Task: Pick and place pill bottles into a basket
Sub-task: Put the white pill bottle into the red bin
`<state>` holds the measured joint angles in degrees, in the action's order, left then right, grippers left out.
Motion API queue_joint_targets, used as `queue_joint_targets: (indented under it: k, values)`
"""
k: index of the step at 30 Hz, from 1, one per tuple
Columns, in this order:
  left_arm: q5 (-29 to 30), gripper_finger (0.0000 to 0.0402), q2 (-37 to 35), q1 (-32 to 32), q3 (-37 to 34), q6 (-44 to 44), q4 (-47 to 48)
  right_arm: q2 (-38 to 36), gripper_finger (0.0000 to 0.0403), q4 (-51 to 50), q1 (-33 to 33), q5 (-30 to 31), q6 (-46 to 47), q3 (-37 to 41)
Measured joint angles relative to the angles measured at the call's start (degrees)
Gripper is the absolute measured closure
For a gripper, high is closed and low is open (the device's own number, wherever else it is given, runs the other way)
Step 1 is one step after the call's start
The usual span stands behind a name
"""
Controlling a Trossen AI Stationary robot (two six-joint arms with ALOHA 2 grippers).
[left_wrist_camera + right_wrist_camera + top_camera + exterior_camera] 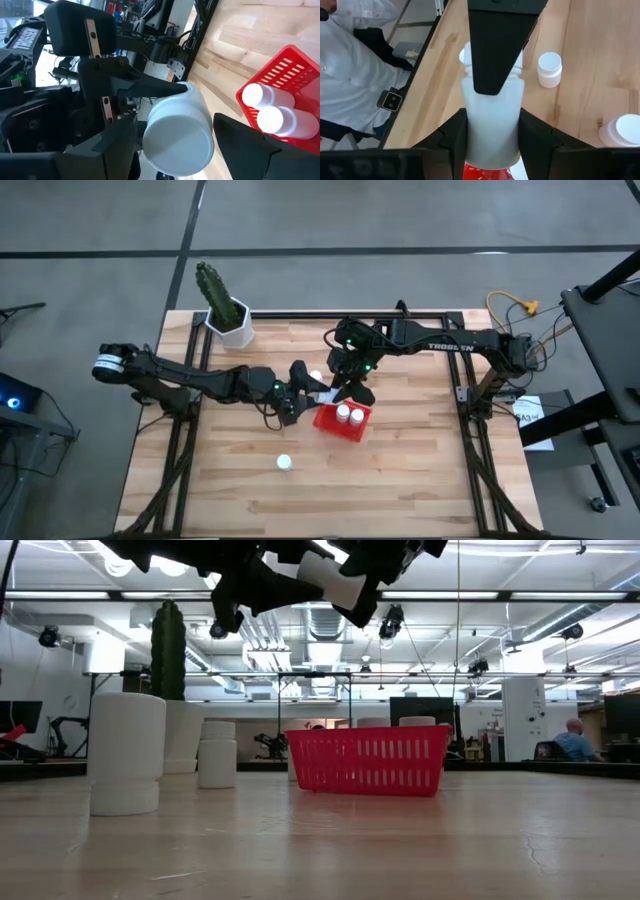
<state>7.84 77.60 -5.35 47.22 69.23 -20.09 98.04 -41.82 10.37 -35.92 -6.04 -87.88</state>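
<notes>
Both your grippers meet over the middle of the worktop (400, 480), on one pill bottle held in the air (333, 576). Your right gripper (492, 132) is narrowed onto the bottle's body, a finger (452, 135) pressed on each side. Your left gripper (195, 145) has that same bottle between its fingers (115, 145), cap end toward its camera; whether the far finger touches it you cannot tell from the wrist view.

In the high view the held bottle sits just off the basket's (328, 422) 11 o'clock corner, above the worktop. The red basket lies near the worktop's centre, turned at a slant, with two bottles (349, 414) standing in it, touching each other. One bottle (316, 377) stands on the wood at about 11 o'clock from the basket, near it. Another (285, 462) stands alone at about 8 o'clock from the basket, well apart.

The worktop is pale wooden planks in a black frame. A cactus in a white pot (228, 320) stands at its far left corner, roughly 10 o'clock from the basket. Beyond, the low view shows a large hall with ceiling lights and a seated person (574, 740) at far right; the right wrist view shows another person in a white shirt (355, 75) beside the worktop edge.
</notes>
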Motion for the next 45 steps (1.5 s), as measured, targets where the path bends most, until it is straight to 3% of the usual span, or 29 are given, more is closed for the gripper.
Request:
queue_joint_targets:
  k: [4, 10, 19, 45]
  values:
    - [0.0, 0.0179, -0.08, -0.02, 0.0, 0.0, 0.03, 0.0, 0.0273, 0.0, 0.0, -0.01, -0.18, 0.0]
    - [-0.03, 0.0244, -0.04, -0.02, -0.09, -1.19, 0.12, 0.0, 0.0273, -0.13, -0.01, -0.11, -0.07, 0.0]
    - [0.0, 0.0244, -0.12, -0.02, -0.11, -1.3, 0.12, 0.0, 0.0265, 0.0, -0.02, -0.11, 0.04, 0.0]
    - [2.27, 0.0244, -0.51, 0.0, -0.68, -4.06, 1.23, -0.13, 0.0116, 1.83, 0.0, 0.01, 3.06, 0.0]
